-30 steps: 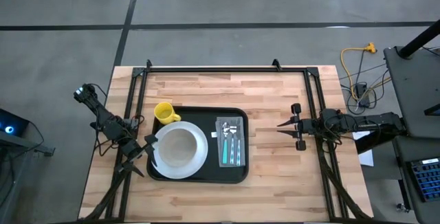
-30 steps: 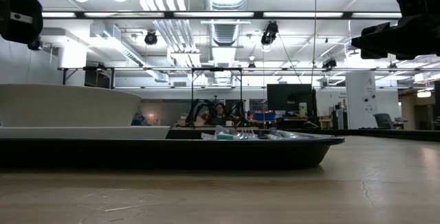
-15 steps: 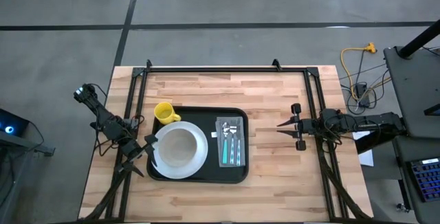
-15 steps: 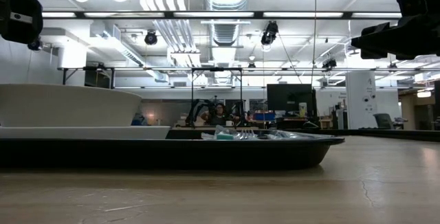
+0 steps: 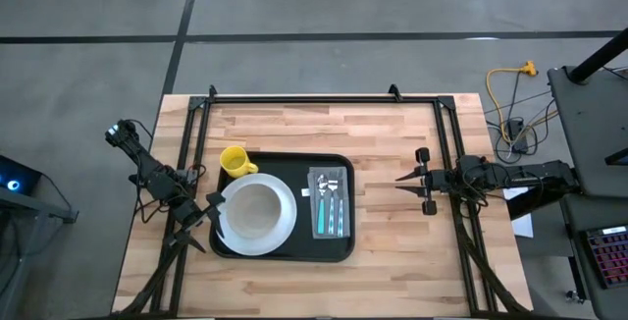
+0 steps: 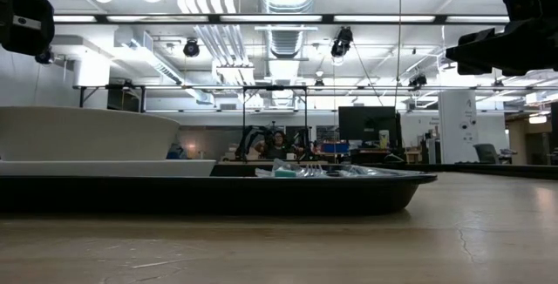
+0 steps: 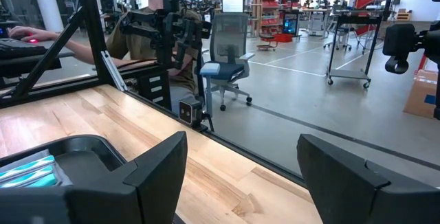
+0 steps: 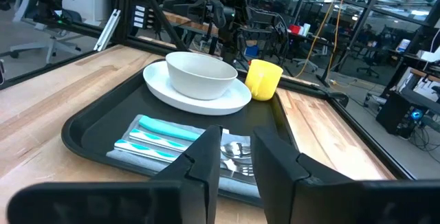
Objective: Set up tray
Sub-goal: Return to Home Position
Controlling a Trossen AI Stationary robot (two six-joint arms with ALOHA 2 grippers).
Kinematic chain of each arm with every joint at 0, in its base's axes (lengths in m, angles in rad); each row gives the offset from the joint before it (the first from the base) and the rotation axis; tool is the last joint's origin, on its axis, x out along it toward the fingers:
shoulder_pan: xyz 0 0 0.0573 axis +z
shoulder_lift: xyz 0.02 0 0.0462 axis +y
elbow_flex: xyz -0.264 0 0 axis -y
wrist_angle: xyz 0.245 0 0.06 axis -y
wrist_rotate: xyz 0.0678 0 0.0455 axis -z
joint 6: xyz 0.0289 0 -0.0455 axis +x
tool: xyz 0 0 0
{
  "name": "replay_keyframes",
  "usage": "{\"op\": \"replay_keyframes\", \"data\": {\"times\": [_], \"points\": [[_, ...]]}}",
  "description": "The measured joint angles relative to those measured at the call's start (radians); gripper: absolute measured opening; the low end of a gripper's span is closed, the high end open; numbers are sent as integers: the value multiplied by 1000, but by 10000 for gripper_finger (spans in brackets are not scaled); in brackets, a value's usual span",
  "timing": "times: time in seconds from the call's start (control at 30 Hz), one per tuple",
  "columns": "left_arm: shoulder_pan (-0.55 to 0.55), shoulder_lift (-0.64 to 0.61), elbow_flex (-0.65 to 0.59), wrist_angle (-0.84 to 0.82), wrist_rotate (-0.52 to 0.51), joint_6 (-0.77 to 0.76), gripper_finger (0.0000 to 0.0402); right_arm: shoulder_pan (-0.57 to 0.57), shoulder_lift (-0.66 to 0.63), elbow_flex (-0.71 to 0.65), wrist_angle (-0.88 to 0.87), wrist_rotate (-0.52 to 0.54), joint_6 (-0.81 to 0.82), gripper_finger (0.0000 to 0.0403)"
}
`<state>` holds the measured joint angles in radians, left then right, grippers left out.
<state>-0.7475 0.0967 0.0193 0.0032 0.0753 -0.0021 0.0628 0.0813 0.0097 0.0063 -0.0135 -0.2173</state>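
The right gripper (image 5: 404, 179) hovers over bare wood well to the right of the tray (image 5: 285, 247), fingers (image 8: 205, 157) drawn near each other with a narrow gap, holding nothing. The left gripper (image 5: 218, 212) sits at the tray's left edge, spread wide and empty — its fingers (image 7: 155, 169) frame open air. The tray lies left of the table's (image 5: 392, 133) middle, carrying a white plate (image 5: 287, 224) with a bowl (image 5: 253, 209), a yellow mug (image 5: 234, 160) and cutlery (image 5: 331, 202) on a grey napkin (image 5: 316, 178).

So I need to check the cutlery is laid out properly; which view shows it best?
The high view: the cutlery lies in full on its napkin in the tray. The right wrist view shows it partly behind the right claw; the low view only a sliver; the left wrist view just the turquoise handles.
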Motion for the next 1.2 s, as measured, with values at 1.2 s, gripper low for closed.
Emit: {"op": "replay_keyframes", "data": {"times": [1.2], "points": [[0,0,0,0,0,0,255,0,0,0,0,0,0,74]]}}
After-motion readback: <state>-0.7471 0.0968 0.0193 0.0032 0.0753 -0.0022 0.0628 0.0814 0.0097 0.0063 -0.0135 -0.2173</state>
